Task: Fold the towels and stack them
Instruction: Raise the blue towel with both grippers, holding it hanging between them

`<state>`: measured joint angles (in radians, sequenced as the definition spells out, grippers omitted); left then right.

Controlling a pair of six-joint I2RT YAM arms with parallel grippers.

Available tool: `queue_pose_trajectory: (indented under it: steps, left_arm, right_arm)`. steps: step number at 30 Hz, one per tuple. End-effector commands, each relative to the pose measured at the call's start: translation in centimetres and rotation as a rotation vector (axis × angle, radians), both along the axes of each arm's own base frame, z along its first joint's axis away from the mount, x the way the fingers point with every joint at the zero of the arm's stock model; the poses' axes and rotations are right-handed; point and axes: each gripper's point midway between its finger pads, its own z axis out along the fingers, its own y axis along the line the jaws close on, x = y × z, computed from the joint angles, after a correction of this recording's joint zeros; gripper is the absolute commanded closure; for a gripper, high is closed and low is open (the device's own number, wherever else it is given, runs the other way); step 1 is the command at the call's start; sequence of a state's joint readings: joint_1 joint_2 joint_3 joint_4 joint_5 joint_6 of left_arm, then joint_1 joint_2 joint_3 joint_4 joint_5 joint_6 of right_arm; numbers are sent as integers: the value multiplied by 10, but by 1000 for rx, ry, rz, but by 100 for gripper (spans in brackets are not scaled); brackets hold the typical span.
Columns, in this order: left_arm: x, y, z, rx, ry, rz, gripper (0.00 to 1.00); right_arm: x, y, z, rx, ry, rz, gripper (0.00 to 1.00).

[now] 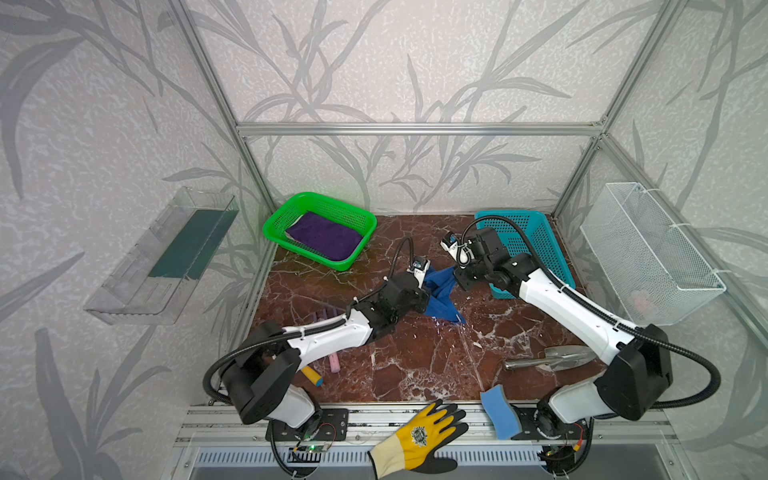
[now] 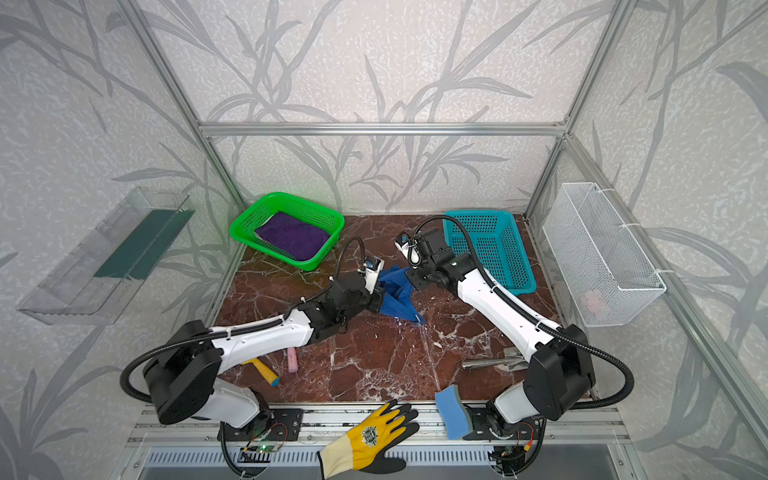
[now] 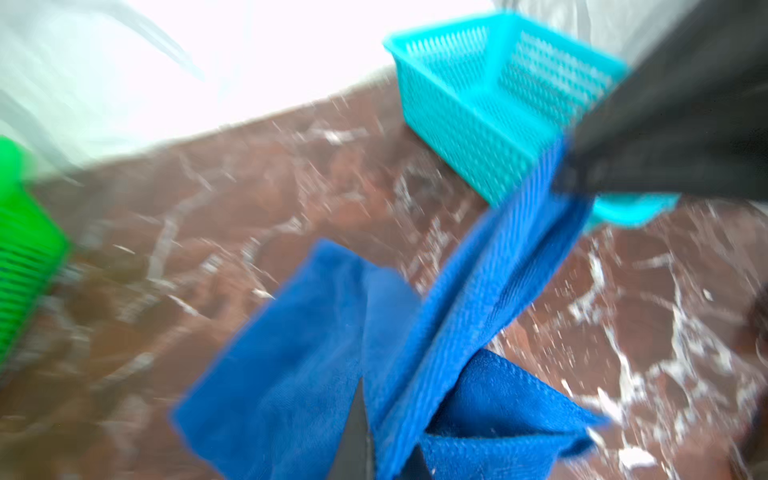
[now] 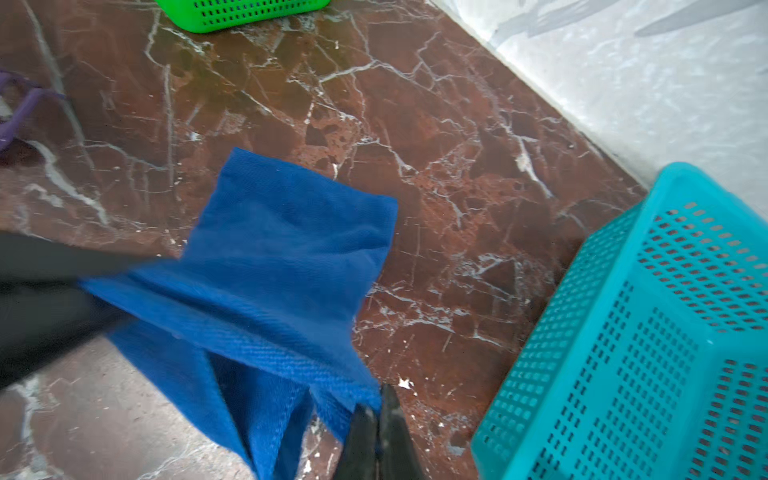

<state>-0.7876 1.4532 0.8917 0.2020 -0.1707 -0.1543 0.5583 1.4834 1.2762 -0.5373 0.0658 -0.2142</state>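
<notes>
Towel (image 1: 324,241) of dark purple lies inside green basket (image 1: 309,252).

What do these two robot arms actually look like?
The left arm and right arm match: white shells, blocky black joints, a ribbed black cable looping alongside each. The left end effector and right end effector are black, with slim dark fingers.

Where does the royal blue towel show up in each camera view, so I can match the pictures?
Top view: blue towel bunched mid-table, left of the teal basket.
Top view: blue towel mid-table, left of the teal basket.
Left wrist view: fills the foreground, stretching toward the basket.
Right wrist view: draped in the foreground, basket close by.
Shared landmark: the teal basket.
</notes>
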Motion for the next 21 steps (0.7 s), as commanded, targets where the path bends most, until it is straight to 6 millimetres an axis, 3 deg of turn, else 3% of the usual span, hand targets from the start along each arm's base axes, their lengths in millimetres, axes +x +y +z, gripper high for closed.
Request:
queue_pose_trajectory:
  steps: [1,4,7,12,21]
  left_arm:
    - [13,48,60,113,-90,120,100]
    - [15,63,108,150,-156,117,100]
    - [6,63,137,202,-184,43,100]
    - [-13,60,143,264,-137,-78,100]
    - [-36,70,138,233,-84,-102,100]
  right_arm:
    - [19,-25,52,-50,-191,-108,100]
    - [20,-22,84,-1,-276,-96,100]
    - [15,-17,115,66,-346,-58,100]
    - [0,-17,153,108,-422,-2,100]
    - [-21,-19,166,85,-429,83,100]
